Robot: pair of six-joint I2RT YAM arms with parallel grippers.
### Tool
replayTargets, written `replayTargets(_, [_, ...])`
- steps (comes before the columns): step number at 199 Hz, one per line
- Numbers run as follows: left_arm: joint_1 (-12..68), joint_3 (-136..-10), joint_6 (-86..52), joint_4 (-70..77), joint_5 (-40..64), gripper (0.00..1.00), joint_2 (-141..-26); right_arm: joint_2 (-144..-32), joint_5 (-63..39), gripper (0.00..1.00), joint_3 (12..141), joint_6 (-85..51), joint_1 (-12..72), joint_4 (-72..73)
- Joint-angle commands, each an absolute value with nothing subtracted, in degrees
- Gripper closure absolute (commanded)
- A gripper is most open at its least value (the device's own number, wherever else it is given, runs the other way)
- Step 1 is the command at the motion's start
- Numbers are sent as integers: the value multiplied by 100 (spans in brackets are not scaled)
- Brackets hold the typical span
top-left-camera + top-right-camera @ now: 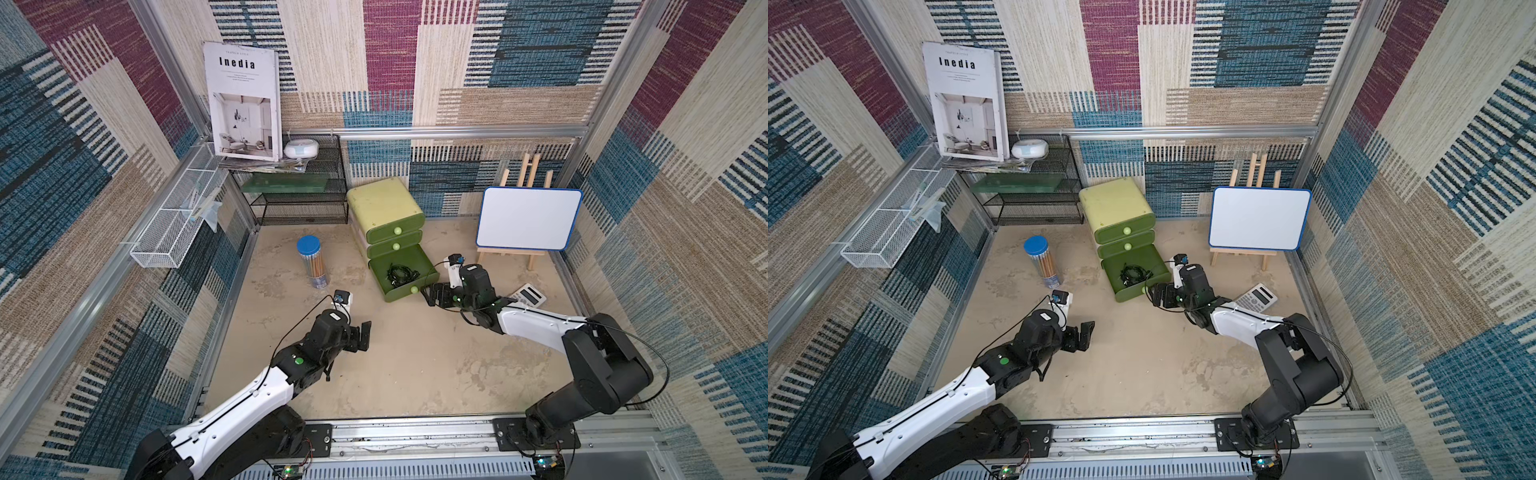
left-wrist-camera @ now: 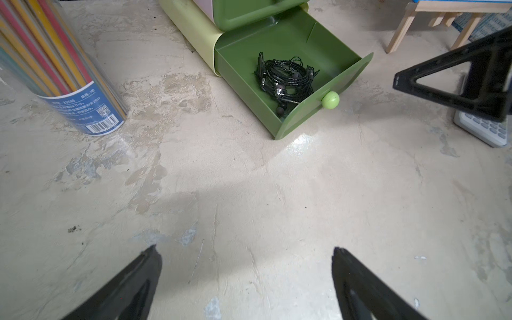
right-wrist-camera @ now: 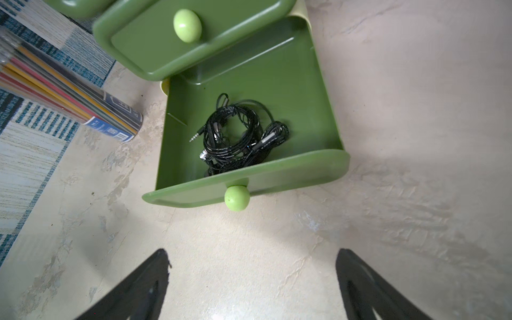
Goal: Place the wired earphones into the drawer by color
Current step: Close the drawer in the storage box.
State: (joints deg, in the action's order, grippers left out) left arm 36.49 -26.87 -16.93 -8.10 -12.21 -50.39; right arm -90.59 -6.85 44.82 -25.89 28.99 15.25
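A green drawer cabinet (image 1: 384,203) stands at the back with its top two drawers pushed in. Its bottom drawer (image 1: 411,255) is pulled out. A tangle of black wired earphones (image 1: 402,273) lies inside it, also plain in the wrist views (image 2: 288,77) (image 3: 241,133). My right gripper (image 1: 430,296) is open and empty, just in front of that drawer's round knob (image 3: 237,198) without touching it. My left gripper (image 1: 360,337) hangs open and empty over bare floor, nearer the front and left of the drawer. No other earphones show.
A clear tube of pencils (image 1: 313,262) stands left of the cabinet. A calculator (image 1: 528,295) lies by the right arm. A whiteboard on a wooden easel (image 1: 528,218) is at the back right. A black wire shelf (image 1: 299,195) and white mesh basket (image 1: 174,232) line the left.
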Motion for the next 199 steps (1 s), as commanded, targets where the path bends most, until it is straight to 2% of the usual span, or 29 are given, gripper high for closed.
replayTargets(1, [3644,-2588,-1499,-457,-1113,1,-4883,-9267,-729,5,4661,-2850,2936,1339])
replayTargets(69, [3644,-2602,-1434,-490,-1200,1,-4851,-10088,-513,8,5365,-2945,3136,1011])
replayTargets(88, [3645,-2611,-1425,-500,-1224,1,-4860,-10224,-466,11,5472,-2944,3175,1005])
replayTargets(132, [3640,-2646,-1424,-507,-1212,1,-4954,-10439,-645,31,5629,-2849,3182,1105])
replayTargets(152, [3641,-2646,-1424,-507,-1211,1,-4957,-10513,-727,34,5669,-2819,3187,1147])
replayTargets(199, [3639,-2653,-1406,-511,-1239,1,-4939,-10642,-998,51,5746,-2769,3182,1261])
